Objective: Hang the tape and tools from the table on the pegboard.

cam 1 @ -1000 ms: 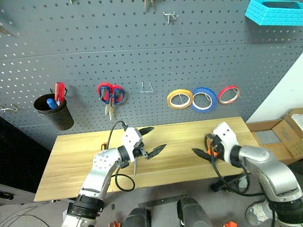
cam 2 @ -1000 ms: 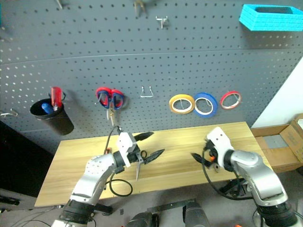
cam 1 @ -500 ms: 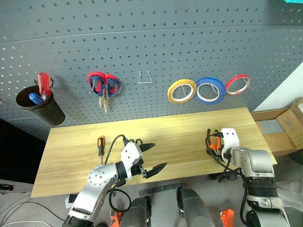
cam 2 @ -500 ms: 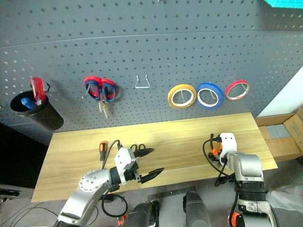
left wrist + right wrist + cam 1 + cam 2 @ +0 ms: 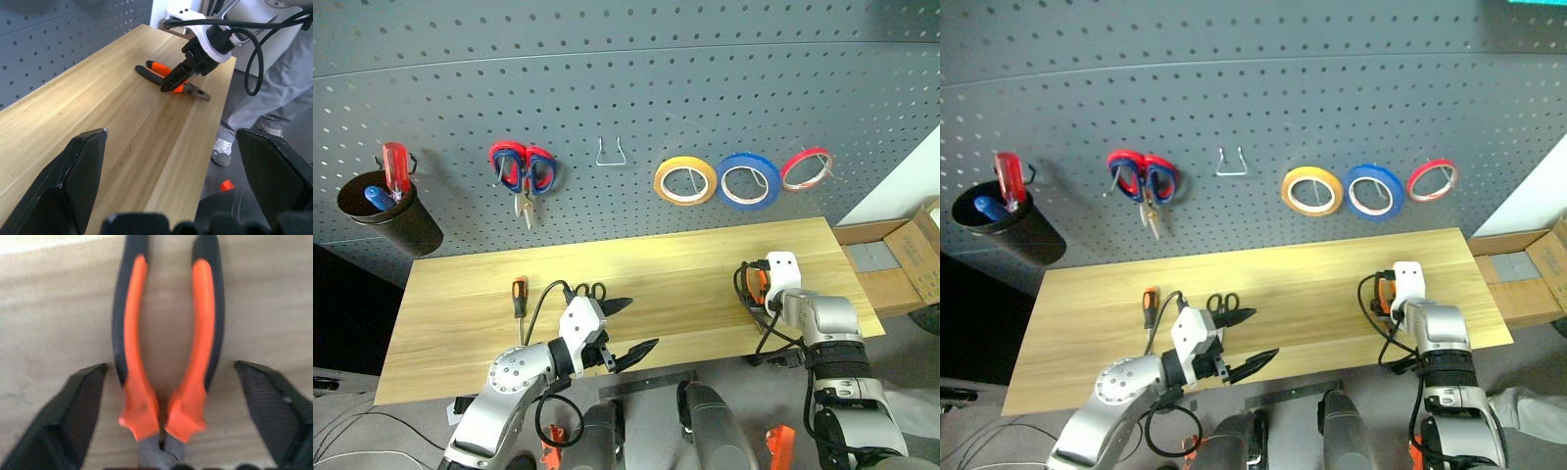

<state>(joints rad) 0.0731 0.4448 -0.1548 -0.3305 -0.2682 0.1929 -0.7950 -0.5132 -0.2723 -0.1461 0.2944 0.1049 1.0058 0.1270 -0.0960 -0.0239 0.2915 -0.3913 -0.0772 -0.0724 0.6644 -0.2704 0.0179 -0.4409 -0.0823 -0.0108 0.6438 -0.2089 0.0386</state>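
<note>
On table [image 5: 705, 269]: 1 pliers [image 5: 166, 357], 1 scissors [image 5: 590, 291], 1 screwdriver [image 5: 519, 296]. Pegboard [image 5: 636, 98]: 3 tape rolls. Left gripper [image 5: 626, 328] fingers spread, empty; right gripper [image 5: 168, 83] fingers apart, straddling pliers, not clamped.

Even, bright light from above casts soft shadows under the tape [image 5: 685, 182] on the pegboard [image 5: 607, 108], while the pliers [image 5: 166, 352] blur (right wrist view).

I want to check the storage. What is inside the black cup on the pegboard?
In the black cup stand a red-handled screwdriver and something blue. Their lower parts are hidden by the cup wall.
</note>
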